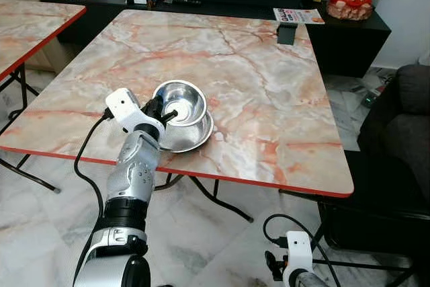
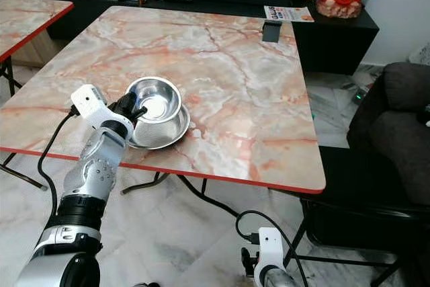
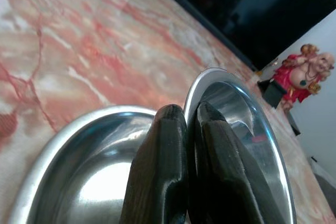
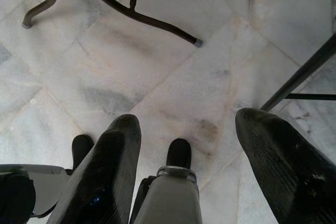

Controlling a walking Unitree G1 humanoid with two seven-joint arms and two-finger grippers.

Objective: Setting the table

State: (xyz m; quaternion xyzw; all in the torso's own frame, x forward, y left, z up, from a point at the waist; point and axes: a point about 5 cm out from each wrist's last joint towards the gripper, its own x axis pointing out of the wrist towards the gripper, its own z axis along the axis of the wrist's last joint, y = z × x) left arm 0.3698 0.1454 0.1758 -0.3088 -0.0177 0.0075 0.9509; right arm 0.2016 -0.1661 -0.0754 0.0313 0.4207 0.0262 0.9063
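One steel bowl is held above another near the front left of the marble table (image 1: 269, 99). The upper bowl (image 1: 181, 101) is tilted up out of the lower bowl (image 1: 195, 138). My left gripper (image 1: 163, 113) is shut on the upper bowl's near rim. In the left wrist view its fingers (image 3: 163, 171) pinch that rim, with the upper bowl (image 3: 241, 124) to one side and the lower bowl (image 3: 73, 177) beneath. My right gripper (image 4: 189, 121) hangs open low over the floor beside the table, holding nothing.
A leaflet (image 1: 298, 15) and a small black stand (image 1: 287, 33) lie at the table's far right corner. A second marble table (image 1: 27, 25) stands to the left, a dark sideboard (image 1: 349, 31) with figurines behind, a dark sofa (image 1: 403, 126) to the right. Table legs (image 4: 136, 17) cross the floor.
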